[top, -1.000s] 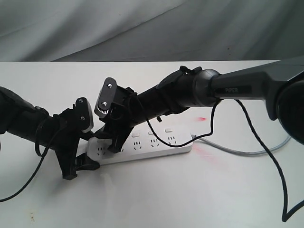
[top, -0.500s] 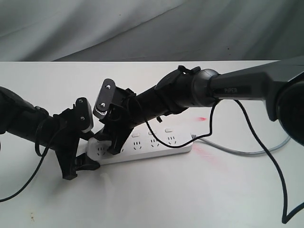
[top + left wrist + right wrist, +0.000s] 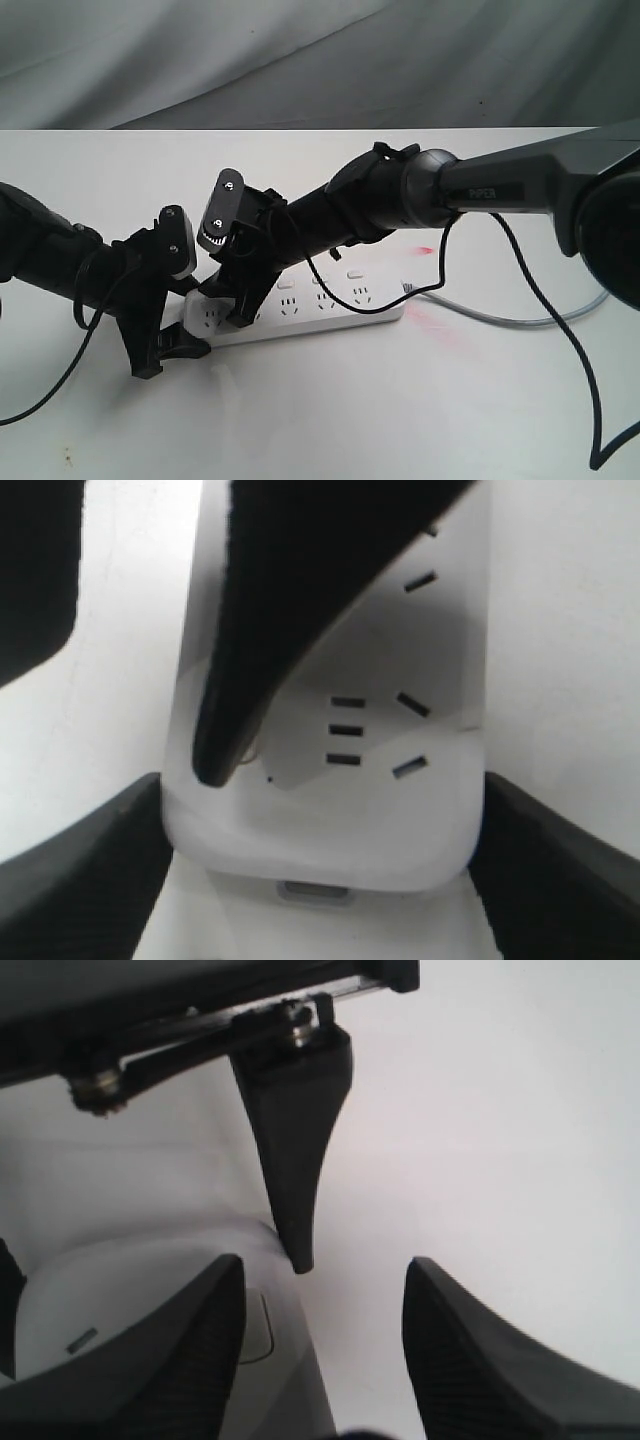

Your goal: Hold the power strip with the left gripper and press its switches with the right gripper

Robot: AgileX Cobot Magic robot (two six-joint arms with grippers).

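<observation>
Watching the power strip (image 3: 320, 305) lie flat on the white bench (image 3: 400, 420), I see my left hand (image 3: 178, 335) clamped across the strip's end farthest from its grey cord (image 3: 500, 320); my right hand (image 3: 235, 302), partly open, rests tip-down on the strip just beside it

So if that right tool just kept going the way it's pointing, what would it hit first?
Probably the power strip: the right tool points down onto the end held by the left tool, beside the last switch. One side of it looks to be over the table, but depth is unclear.
</observation>
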